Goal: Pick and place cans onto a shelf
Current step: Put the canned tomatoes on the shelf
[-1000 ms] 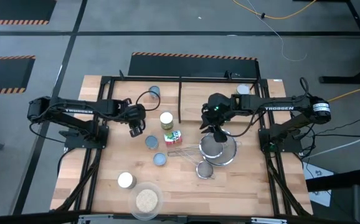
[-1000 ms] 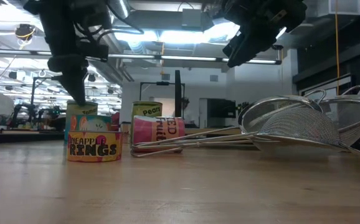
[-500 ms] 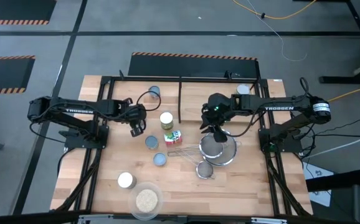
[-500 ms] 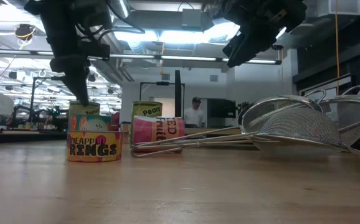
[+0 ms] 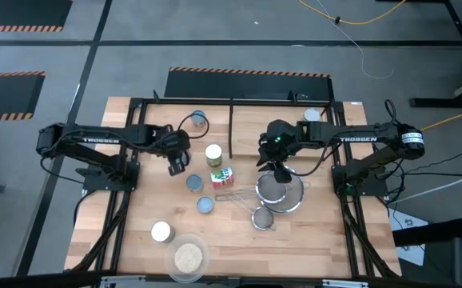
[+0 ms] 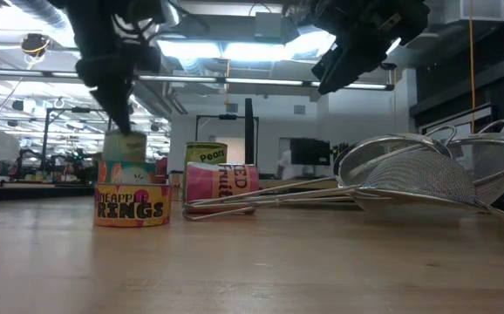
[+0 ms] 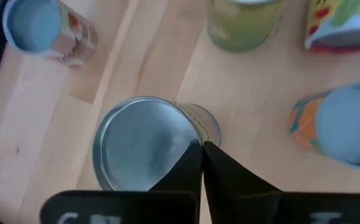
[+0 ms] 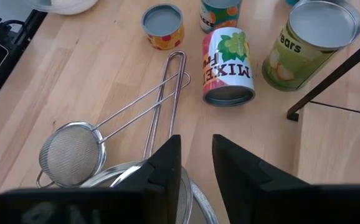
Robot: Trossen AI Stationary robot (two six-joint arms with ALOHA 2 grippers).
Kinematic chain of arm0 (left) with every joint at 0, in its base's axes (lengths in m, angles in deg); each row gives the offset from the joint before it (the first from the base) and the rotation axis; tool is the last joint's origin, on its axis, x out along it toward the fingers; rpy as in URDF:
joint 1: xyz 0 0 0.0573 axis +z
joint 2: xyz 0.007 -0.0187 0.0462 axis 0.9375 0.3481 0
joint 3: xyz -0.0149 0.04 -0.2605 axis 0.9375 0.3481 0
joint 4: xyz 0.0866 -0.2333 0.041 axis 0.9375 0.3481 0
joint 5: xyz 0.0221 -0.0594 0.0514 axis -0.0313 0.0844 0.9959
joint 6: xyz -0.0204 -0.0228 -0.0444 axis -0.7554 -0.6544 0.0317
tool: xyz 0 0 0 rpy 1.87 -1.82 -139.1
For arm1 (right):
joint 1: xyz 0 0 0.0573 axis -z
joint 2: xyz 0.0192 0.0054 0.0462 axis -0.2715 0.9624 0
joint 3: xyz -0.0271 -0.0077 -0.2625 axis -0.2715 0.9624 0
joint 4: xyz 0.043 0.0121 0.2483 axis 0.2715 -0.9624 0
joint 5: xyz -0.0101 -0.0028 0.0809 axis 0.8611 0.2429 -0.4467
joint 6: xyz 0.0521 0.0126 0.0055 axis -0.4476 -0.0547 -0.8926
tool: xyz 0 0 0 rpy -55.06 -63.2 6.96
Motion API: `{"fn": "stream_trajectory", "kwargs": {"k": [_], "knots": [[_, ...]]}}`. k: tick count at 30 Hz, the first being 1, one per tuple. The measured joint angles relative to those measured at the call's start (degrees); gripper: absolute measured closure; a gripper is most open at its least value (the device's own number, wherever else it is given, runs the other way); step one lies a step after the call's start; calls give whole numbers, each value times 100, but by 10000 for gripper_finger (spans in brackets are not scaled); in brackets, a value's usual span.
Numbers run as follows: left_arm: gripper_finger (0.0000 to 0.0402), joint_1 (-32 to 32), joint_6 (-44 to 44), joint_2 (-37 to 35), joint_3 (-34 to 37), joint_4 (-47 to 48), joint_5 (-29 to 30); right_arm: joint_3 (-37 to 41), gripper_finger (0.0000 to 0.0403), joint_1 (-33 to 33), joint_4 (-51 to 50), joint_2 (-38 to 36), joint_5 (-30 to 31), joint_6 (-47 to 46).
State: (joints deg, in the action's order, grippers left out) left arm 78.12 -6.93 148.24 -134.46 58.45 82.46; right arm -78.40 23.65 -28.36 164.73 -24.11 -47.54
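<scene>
My left gripper [image 5: 177, 162] hangs shut over a can with a bare silver top [image 7: 139, 149], which hangs from it, off the table; in the high view the gripper hides most of it. Around it are a tall cream-topped can [image 5: 213, 152], a can lying on its side with a green-red-white label [image 5: 221, 178], and two short silver-blue-topped cans [image 5: 194, 183] [image 5: 205, 205]. The shelf [image 5: 251, 120] lies beyond a black rail [image 5: 231, 128], with a can [image 5: 312, 115] at its far right. My right gripper [image 5: 272, 160] is open, raised above the strainers [image 5: 279, 192]. My left gripper points down, and its shut fingertips [image 7: 192, 163] stand together at the rim of the silver-topped can [image 7: 195, 127], on the side toward the short orange-labelled can [image 7: 345, 127]. The can's thin rim lies between the fingers.
Three wire strainers [image 8: 74, 152] with long handles lie under my right arm. A white-topped can [image 5: 161, 232] and a clear dish of beige grains [image 5: 187, 258] stand near the front edge. Another can [image 5: 198, 118] stands at the far side, left of the rail.
My left gripper has shut and has moved slightly up. In the low view, the can under it now shows a little higher and farther right than before. My right arm has kept still.
</scene>
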Motion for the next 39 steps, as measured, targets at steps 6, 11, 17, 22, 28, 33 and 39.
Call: {"fn": "stream_trajectory", "kwargs": {"k": [6,11,17,22,28,33,39], "knots": [[401,-109,369,0,-483,30,-478,0,307,0,263,0,2,8],[401,-389,911,-2,-908,20,-926,0,307,0,1090,0,2,9],[401,-808,1348,-7,-1279,-1,-1208,-2,307,-1,2149,0,1,9],[401,-1133,1582,-11,-1311,-296,-1486,-13,307,-37,2776,0,0,7],[401,-1414,1655,46,-1314,-746,-1584,-599,307,-210,2563,75,-361,-5],[401,-1570,1659,123,-1321,-1070,-1580,-1251,307,-374,2418,354,-448,5],[401,-1725,1663,266,-1318,-1231,-1583,-1905,307,-407,1819,898,-561,7]]}}
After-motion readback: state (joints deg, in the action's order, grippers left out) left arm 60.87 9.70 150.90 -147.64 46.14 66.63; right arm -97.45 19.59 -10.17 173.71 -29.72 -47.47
